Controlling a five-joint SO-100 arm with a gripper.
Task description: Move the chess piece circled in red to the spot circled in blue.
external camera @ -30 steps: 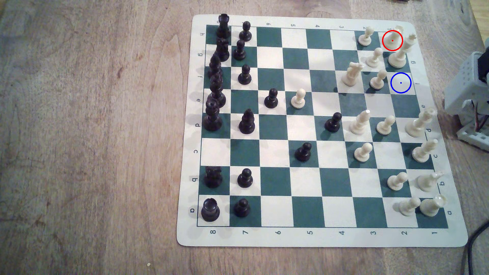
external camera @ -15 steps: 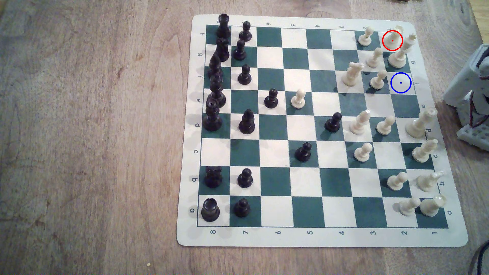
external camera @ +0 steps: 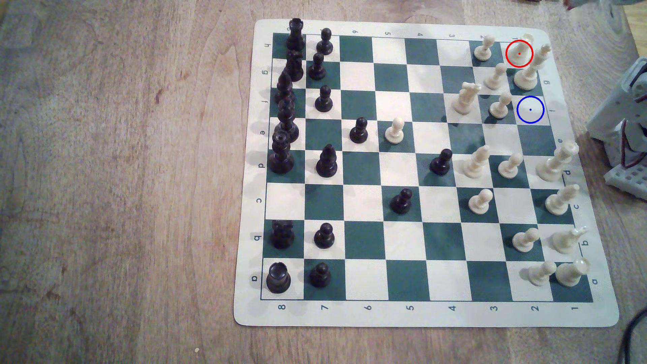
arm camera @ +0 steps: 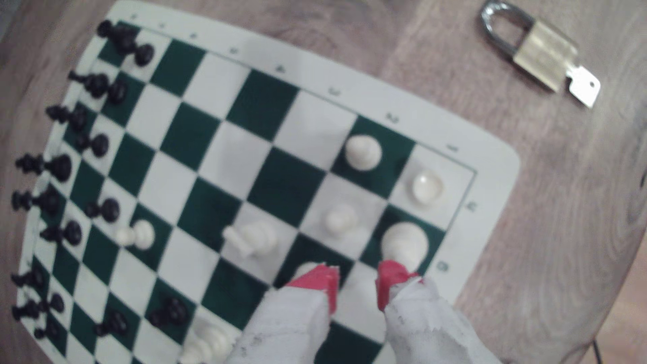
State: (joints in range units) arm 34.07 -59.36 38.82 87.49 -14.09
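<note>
Standing ringed red by "h", rook (external camera: 524,43), gripper (arm camera: 357,280) parted above board (external camera: 420,316)

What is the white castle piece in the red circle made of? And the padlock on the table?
The white castle piece looks like smooth cream plastic: its top shines a little. The padlock seems to be metal, with a dull brass-coloured body and a shiny silver loop. The view is blurry, so that is a guess.

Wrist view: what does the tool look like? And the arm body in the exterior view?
The tool has two white, rough-edged printed fingers capped with red tips. In the exterior view the arm is a pale grey-white printed body with red wiring, seated on a perforated base.
</note>
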